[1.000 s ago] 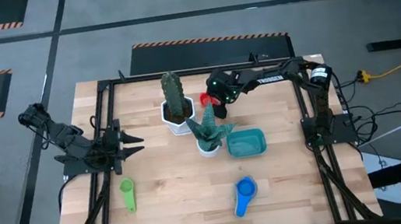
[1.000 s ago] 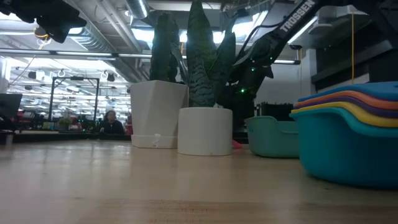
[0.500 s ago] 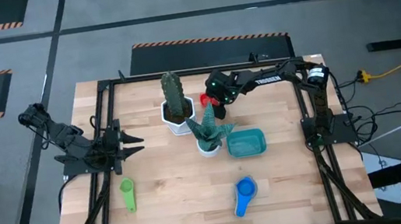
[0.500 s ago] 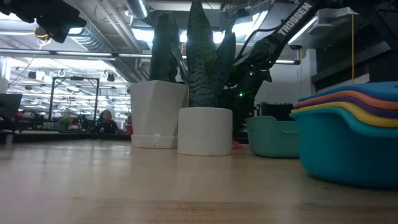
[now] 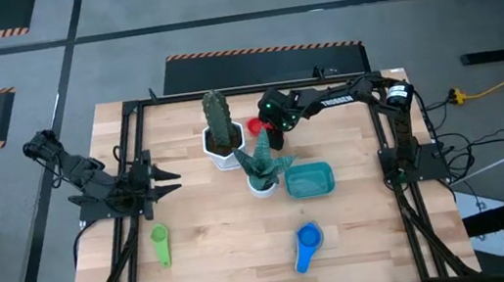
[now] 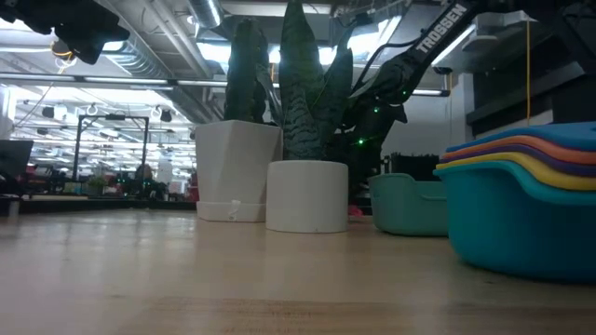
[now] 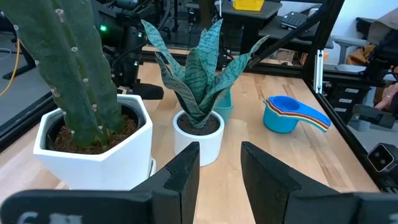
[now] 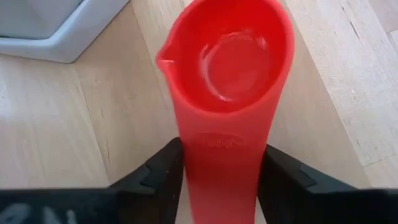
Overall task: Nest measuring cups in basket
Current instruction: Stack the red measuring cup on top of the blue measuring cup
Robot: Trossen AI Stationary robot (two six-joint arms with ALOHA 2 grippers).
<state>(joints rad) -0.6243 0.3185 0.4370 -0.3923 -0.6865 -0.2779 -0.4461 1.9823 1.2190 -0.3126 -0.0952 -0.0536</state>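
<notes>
A red measuring cup (image 8: 230, 56) rests on its bowl's base on the wooden table, near the far edge right of the cactus pot (image 5: 220, 136). My right gripper (image 8: 221, 163) is closing on its handle; in the high view the cup (image 5: 255, 124) shows just beside that gripper (image 5: 271, 134). The teal basket (image 5: 309, 180) stands near the table's middle. A nested stack of cups in a blue one (image 5: 306, 244) lies near the front edge. A green cup (image 5: 161, 243) lies at the front left. My left gripper (image 5: 170, 177) waits open at the table's left. My right gripper is closing on the red cup's flat handle (image 8: 221, 146) at its two long edges, one finger on each side. The fingers slant down from the table's right side and lie along the handle. The bowl sits upright on the table.
The white hexagonal cactus pot and a round white pot with a striped plant (image 5: 261, 171) stand close to the red cup, between it and the table's middle. The basket sits right of the round pot. Bare wood lies left of the pots and along the front.
</notes>
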